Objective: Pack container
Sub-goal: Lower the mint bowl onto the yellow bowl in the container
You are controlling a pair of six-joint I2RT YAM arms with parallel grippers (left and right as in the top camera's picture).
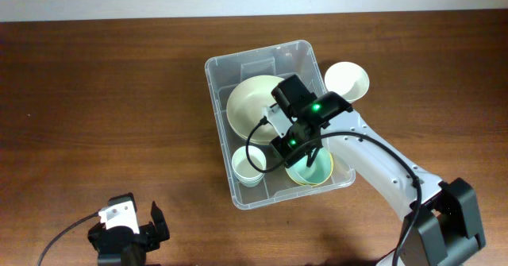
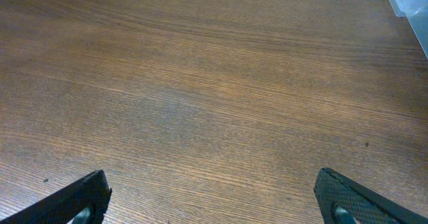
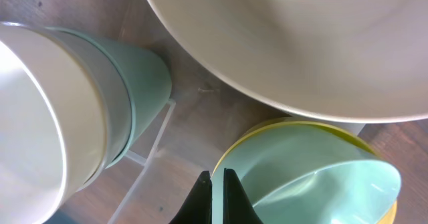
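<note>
right pincer (image 3: 217, 192) seemingly pinches mint bowl (image 3: 314, 177) in container (image 1: 274, 193); left pincer (image 2: 212, 200) spread.

White right arm (image 1: 379, 164) with black joints, green lights (image 1: 316, 107); black left claw (image 2: 212, 187)

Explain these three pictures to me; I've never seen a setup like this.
A two-armed robot works at a wooden table. One picture looks down from above; the other two come from a camera on each wrist. The clear container holds a large bowl, a cup and a mint bowl; a small bowl sits outside it. The left gripper is open over bare table, holding nothing. The right gripper is shut beside the mint bowl's rim; whether it pinches the rim is unclear.
</note>
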